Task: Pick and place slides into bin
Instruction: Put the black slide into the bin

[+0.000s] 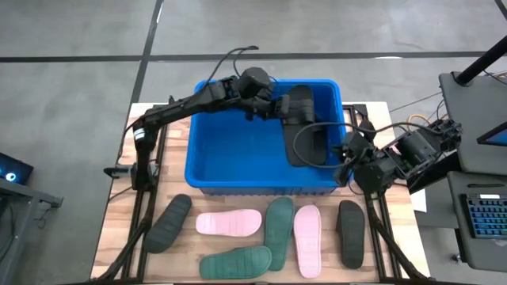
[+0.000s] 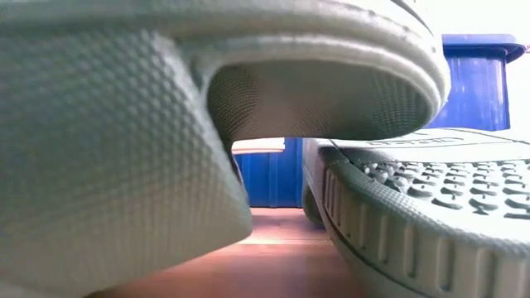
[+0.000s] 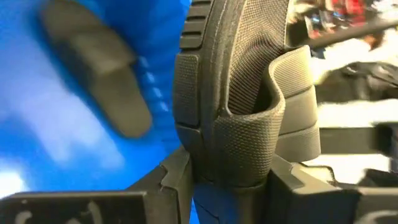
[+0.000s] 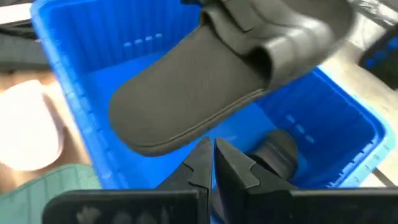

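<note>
The blue bin stands mid-table. My left gripper reaches over its far right part, shut on a charcoal slide held in the air. A second dark slide lies inside the bin by its right wall. My right gripper hovers at the bin's right rim, shut with nothing in it. Several slides lie flat on the table before the bin: charcoal, two pink, two green, and black. My left gripper pinches the slide across its strap part: one finger on the sole's ribbed underside, the other outside the strap. The fingers come from the table's left, slanting down. The slide is tilted, footbed up, lifted clear above the bin, its strapless end lower.
The bin's floor is bare on its left and middle. A grey stand with a keyboard sits off the table's right edge. In the low view two green slides fill the foreground, the bin behind them.
</note>
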Controlling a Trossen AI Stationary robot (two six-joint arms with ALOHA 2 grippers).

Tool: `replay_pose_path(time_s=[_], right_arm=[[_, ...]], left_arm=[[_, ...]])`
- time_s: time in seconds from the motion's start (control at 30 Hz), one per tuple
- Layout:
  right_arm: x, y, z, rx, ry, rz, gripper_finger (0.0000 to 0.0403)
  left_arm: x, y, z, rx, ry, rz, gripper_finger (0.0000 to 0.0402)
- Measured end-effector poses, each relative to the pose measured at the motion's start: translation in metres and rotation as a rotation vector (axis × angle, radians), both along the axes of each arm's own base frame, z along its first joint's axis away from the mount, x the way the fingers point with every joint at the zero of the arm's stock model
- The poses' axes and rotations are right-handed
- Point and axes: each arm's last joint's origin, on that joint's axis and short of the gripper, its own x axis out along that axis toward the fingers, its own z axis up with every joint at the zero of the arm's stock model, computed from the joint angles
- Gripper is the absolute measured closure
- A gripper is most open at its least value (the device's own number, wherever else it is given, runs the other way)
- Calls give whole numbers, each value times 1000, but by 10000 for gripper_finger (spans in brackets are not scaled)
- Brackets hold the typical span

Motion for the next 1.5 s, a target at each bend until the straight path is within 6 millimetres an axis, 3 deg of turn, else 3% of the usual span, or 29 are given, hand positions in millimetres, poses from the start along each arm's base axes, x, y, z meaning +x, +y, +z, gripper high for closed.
replay_pose_path(time_s=[0.27, 0.37, 0.53, 0.87, 1.1, 1.5], right_arm=[[7, -17, 0, 2, -4, -97, 394], [8, -21, 0, 2, -6, -120, 394], [14, -24, -2, -4, 4, -146, 394], [40, -14, -17, -37, 83, -134, 394], [46, -11, -17, -15, 54, -148, 394], [31, -26, -5, 18, 46, -230, 394]], left_arm=[[1, 36, -33, 11, 150, 63, 300], [5, 41, -39, 0, 150, 64, 300], [21, 49, -67, -54, 198, 87, 300], [39, 57, -109, -106, 295, 116, 300], [41, 59, -113, -96, 305, 141, 300], [38, 66, -121, -116, 342, 150, 301]])
